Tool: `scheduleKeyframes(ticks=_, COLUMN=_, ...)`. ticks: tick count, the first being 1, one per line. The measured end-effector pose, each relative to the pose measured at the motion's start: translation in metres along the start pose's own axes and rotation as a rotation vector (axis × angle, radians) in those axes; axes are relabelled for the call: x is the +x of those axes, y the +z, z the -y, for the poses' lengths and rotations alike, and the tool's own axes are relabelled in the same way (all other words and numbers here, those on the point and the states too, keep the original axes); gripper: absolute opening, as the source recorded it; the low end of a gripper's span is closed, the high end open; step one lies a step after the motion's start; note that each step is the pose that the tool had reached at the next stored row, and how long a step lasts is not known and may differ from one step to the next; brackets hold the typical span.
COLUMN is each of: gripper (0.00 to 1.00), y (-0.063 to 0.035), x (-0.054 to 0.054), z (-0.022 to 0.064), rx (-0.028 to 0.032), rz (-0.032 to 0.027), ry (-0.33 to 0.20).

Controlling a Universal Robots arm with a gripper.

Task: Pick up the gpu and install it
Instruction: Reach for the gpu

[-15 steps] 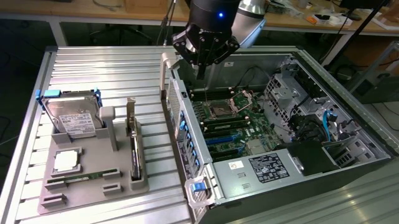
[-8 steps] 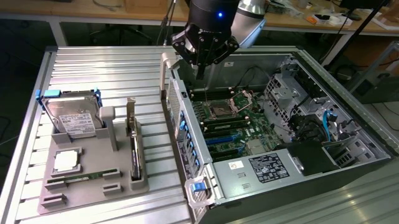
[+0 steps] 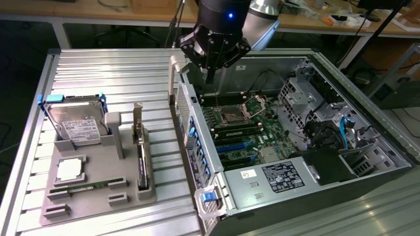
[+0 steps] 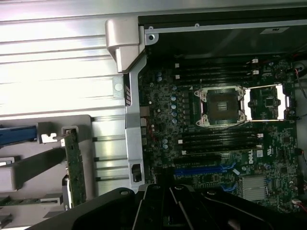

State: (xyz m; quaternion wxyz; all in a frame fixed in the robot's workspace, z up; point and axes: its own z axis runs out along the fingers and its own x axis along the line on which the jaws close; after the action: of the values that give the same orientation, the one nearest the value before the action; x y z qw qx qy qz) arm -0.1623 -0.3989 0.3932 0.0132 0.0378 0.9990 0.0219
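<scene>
While our gripper (image 3: pixel 209 74) hangs over the open computer case (image 3: pixel 341 98), above its motherboard (image 3: pixel 239 132), we see the jaws shut with nothing between them. The gpu (image 3: pixel 139 147) stands on edge in the grey holder (image 3: pixel 98 196), at seven o'clock from the gripper in the exterior view, just beside the hard drive (image 3: pixel 78 122).

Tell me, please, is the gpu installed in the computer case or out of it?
Out. The gpu stands on edge in the grey holder beside the open case, not on the motherboard.
</scene>
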Motion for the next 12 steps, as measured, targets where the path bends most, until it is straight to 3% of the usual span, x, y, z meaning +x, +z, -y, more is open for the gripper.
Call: scheduleKeyframes(ticks=12, gripper=0.11, y=-0.0001, x=0.0036, z=0.0003, rx=0.0, rz=0.0, ry=0.0)
